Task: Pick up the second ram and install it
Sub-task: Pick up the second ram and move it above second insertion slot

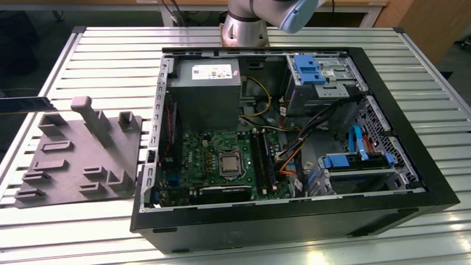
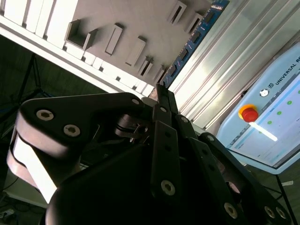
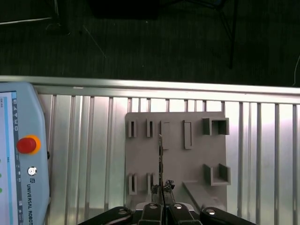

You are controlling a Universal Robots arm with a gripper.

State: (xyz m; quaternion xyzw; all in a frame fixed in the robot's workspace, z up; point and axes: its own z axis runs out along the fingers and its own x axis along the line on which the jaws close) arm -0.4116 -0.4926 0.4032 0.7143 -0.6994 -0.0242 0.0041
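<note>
Gripper fingers pressed together, pinching the second ram by one end; the stick juts straight out past the fingertips and is seen edge-on as a thin dark line in the first wrist view. In the second wrist view the gripper grips the same stick, and the second ram shows its flat face: long narrow blue-green board, dark chips in a row, small notches along one edge. Handling, by judgement: light, stiff, thin, fragile. The board could flex or crack if levered from one end, and the chips and contact edge are best left untouched. The short ends or bare long edges look like the safest hold, and the end pinch here gives little support against twisting. In the exterior view the second ram pokes in level at the exterior view's left edge, near the grey holder tray and apparently clear of it, well apart from the open computer case. In the first wrist view it hangs over the holder tray, between the moulded slots; whether it touches the tray, cannot tell. Motherboard lies inside the case with black slot rails beside the processor socket. Teach pendant rests on the slatted table beside the tray.
</note>
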